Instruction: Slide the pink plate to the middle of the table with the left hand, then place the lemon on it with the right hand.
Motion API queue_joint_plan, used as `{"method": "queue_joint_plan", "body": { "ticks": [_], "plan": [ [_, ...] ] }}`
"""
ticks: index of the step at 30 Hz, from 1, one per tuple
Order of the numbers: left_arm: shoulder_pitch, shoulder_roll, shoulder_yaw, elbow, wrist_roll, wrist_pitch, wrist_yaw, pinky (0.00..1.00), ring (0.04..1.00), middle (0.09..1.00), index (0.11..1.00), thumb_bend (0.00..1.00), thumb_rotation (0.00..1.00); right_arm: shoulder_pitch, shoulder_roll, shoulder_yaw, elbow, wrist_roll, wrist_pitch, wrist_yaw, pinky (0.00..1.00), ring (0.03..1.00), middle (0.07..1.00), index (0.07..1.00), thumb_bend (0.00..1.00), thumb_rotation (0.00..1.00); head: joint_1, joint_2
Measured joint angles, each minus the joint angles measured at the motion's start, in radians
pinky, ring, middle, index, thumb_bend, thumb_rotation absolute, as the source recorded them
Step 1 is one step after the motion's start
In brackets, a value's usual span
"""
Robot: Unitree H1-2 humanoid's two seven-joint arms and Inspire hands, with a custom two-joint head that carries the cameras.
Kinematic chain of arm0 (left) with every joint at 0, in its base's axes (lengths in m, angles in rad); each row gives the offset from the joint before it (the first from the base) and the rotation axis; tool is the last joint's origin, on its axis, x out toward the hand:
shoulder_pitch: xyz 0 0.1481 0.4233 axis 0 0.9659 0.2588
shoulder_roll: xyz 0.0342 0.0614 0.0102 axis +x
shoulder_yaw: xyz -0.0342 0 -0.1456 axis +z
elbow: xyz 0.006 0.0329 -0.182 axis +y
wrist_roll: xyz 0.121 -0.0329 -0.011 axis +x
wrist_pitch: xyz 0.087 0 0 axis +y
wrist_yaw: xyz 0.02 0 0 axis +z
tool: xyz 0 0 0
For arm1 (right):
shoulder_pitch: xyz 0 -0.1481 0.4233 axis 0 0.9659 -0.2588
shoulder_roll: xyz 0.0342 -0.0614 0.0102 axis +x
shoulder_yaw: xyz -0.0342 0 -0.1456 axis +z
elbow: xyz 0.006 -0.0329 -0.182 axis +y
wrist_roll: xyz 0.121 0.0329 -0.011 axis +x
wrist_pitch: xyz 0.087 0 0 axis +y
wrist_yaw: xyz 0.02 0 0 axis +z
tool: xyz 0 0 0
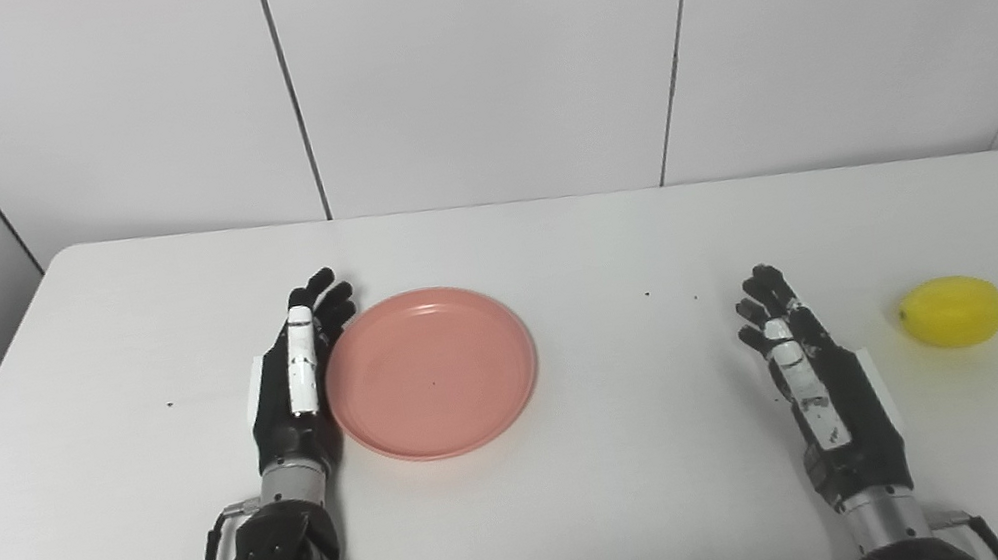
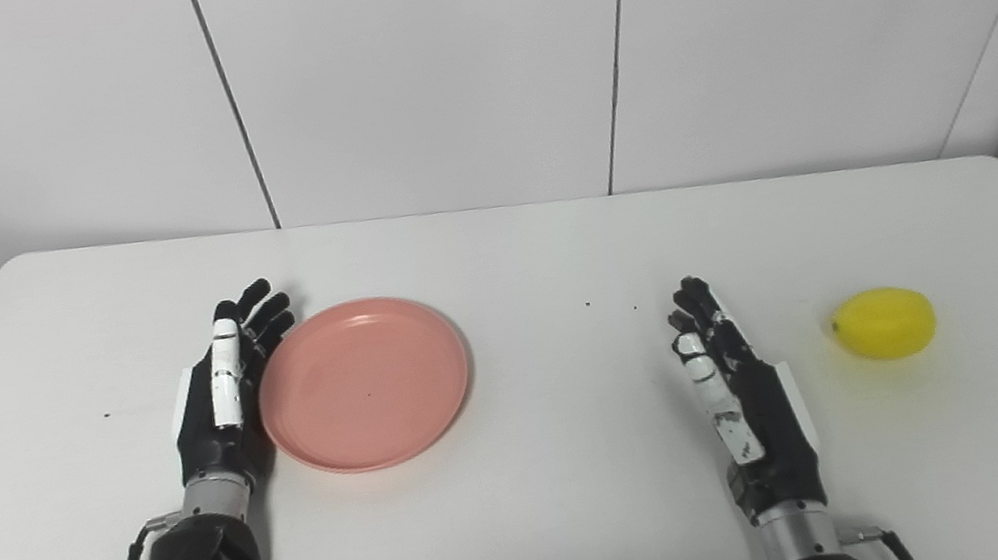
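On the white worktop (image 1: 598,507), the pink plate (image 1: 430,373) lies flat left of centre, with the left hand (image 1: 298,380) set edge-on against its left rim, fingers (image 1: 322,301) straight, released and grasping nothing. The right hand (image 1: 815,379) stands edge-on over the right half, fingers likewise extended and holding nothing. The yellow lemon (image 1: 953,311) rests near that hand's right, apart from it.

1. White table (image 1: 657,497) with rounded far corners, and a few tiny dark specks on top
2. Wall (image 1: 471,51) behind it is white panels split by thin dark seams
3. Side walls angle in on both sides
4. Lighting's soft and even, shadows pretty faint
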Motion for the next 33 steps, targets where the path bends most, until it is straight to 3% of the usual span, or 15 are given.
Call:
{"method": "queue_joint_plan", "body": {
  "ticks": [3,7,10,13,23,33],
  "plan": [
    [0.016,-0.023,-0.001,-0.029,-0.002,0.022,0.001,0.87,0.853,0.834,0.820,0.49,1.00,0.000,0.001,-0.001,0.000,0.003,0.000,0.000,0.92,0.919,0.926,0.915,0.53,0.79,0.000,0.002],
    [0.025,-0.053,-0.013,-0.063,0.000,0.044,0.006,0.88,0.859,0.848,0.836,0.49,1.00,0.000,0.003,-0.001,0.000,0.004,0.000,0.000,0.92,0.921,0.924,0.912,0.54,0.78,-0.002,0.002],
    [0.025,-0.056,-0.031,-0.064,0.007,0.051,0.005,0.90,0.871,0.858,0.846,0.49,1.00,0.000,0.004,-0.001,0.000,0.001,0.000,-0.001,0.93,0.925,0.927,0.913,0.53,0.82,-0.005,0.002],
    [0.025,-0.059,-0.041,-0.063,0.009,0.054,0.005,0.91,0.875,0.859,0.845,0.47,1.00,0.000,0.004,-0.001,0.000,-0.002,0.000,-0.001,0.93,0.922,0.925,0.909,0.52,0.79,-0.008,0.002],
    [0.027,-0.066,-0.103,-0.023,0.050,0.017,-0.010,0.91,0.881,0.865,0.855,0.47,1.00,0.000,0.009,0.000,0.000,-0.010,0.000,-0.002,0.92,0.918,0.927,0.917,0.50,0.82,-0.032,0.006],
    [0.029,-0.067,-0.135,-0.006,0.067,-0.004,-0.022,0.92,0.896,0.877,0.863,0.49,1.00,0.000,0.014,0.001,-0.003,-0.014,0.002,-0.003,0.92,0.917,0.920,0.908,0.52,0.78,-0.075,0.011]
  ]
}}
